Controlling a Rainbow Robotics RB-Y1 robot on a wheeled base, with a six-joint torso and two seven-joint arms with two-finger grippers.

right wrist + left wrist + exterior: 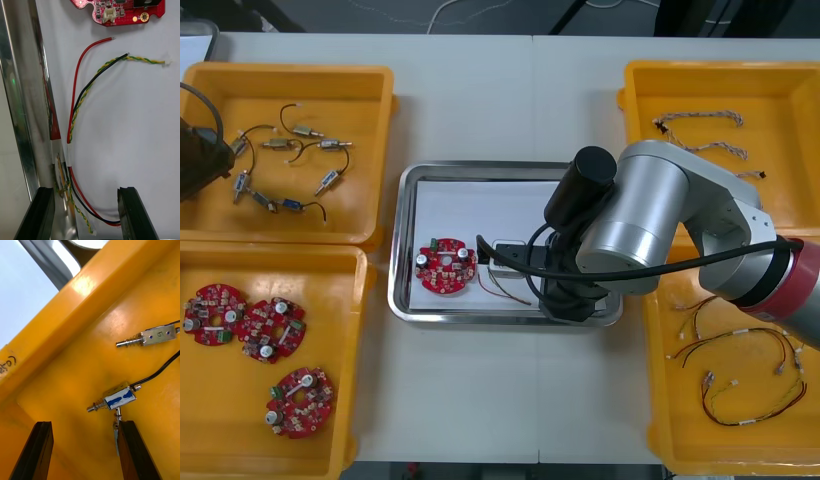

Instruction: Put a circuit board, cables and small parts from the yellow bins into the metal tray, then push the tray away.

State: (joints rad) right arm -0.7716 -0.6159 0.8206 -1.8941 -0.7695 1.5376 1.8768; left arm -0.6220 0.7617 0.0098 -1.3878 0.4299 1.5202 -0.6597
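The metal tray (405, 290), white inside, sits mid-table. On its floor lie a round red circuit board (445, 266) and a red, black and yellow-green cable (75, 112). My right gripper (86, 219) hangs open low over the tray's near right part. The cable's end runs between its fingers, close to the tray wall (22, 112). The board's edge (120, 9) lies beyond the cable. My left gripper (84, 453) stands open inside the far left yellow bin (290, 72), just short of a small metal part with blue marking (116, 399); another small metal part (157, 335) lies farther off.
The near left bin (350, 340) holds three red circuit boards. Twisted cables lie in the far right bin (780, 110), red and yellow cables in the near right bin (680, 420). Several small metal parts with black leads (290, 165) fill the far left bin.
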